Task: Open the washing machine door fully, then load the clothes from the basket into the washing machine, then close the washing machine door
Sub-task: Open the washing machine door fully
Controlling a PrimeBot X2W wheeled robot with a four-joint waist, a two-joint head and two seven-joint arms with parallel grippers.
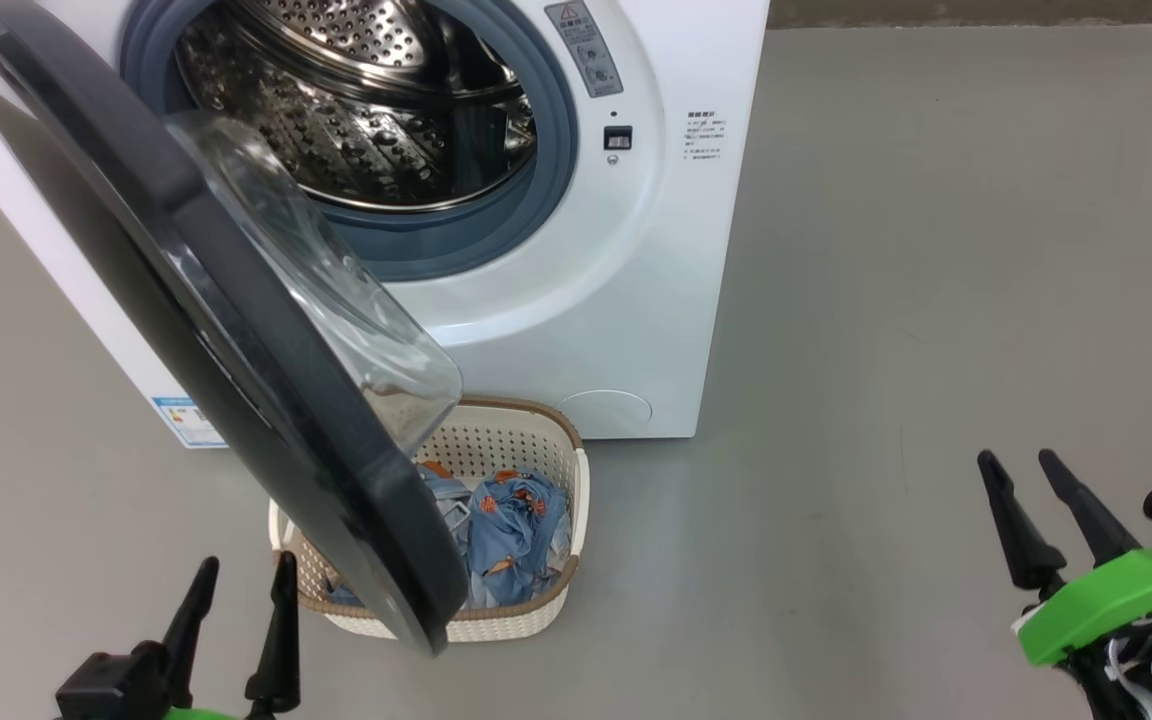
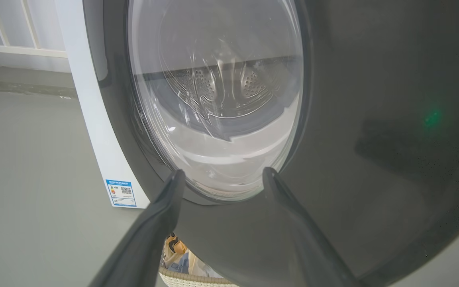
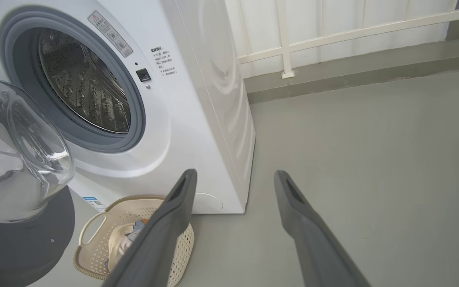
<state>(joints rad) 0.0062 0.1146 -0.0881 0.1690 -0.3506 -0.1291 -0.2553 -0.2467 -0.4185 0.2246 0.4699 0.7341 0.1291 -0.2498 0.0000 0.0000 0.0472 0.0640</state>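
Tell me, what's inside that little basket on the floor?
Crumpled light-blue clothes with orange prints lie in the basket. The open washing machine door covers its left part, so whatever lies there is hidden.

Warning triangle (image 1: 563, 12), grey sticker (image 1: 588, 48) on the washing machine (image 1: 586, 300) — QR code (image 2: 126, 190) on its blue label (image 2: 118, 199) — wording illegible

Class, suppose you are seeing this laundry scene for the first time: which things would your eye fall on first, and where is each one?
The round washing machine door, black-rimmed with a bulging clear window, swings out across the left of the head view. Behind it, the white washing machine stands open, showing its shiny perforated drum. On the floor below, light-blue clothes lie in the cream basket.
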